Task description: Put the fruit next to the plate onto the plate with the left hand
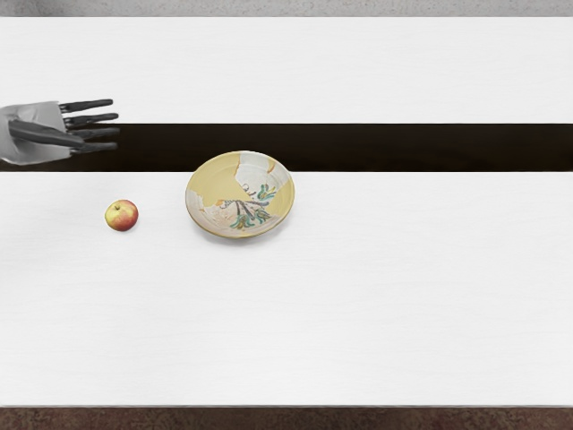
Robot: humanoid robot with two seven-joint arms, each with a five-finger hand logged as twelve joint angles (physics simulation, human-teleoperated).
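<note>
Hovering at the frame's upper left, my left hand (55,132) spreads empty fingers; apple (122,215) sits on the table (376,296) left of the plate (240,194).

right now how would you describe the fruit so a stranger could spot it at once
On the white table, find the yellow plate with the painted twig. Left of it, not touching, sits the apple: small, round, red and yellow.

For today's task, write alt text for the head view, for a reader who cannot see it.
A small red-and-yellow apple lies on a white table, to the left of a yellow plate painted with a leafy sprig, and not touching it. The robot's left hand shows at the upper left edge, fingers spread, holding nothing.
</note>
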